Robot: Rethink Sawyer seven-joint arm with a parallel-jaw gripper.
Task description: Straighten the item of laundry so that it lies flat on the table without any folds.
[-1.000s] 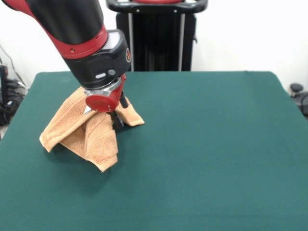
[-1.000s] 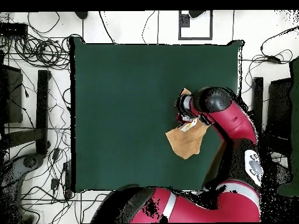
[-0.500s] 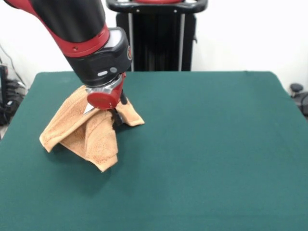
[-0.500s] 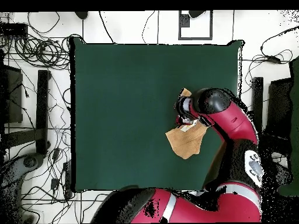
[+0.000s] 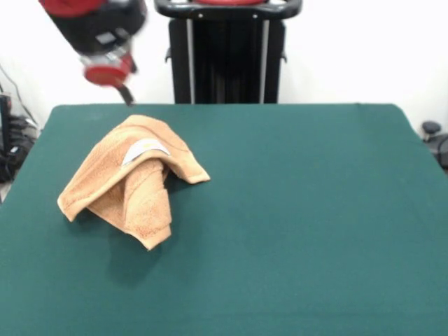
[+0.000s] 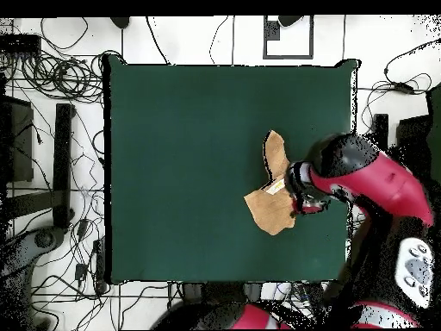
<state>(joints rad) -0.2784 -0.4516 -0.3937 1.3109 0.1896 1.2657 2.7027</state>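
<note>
Front view: rumpled towel (image 5: pixel 133 180) (label (image 5: pixel 145 148) up)

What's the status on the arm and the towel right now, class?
Gripper raised clear of the towel, open and empty. Towel released, bunched in folds, not flat. Table shows nothing in the way.

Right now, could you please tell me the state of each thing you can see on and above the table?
Towel: crumpled in a humped heap with folds, not flat, white label showing on top.
Tool: raised clear above the towel, not touching it; open.
Table: green cloth bearing only the towel.
</note>
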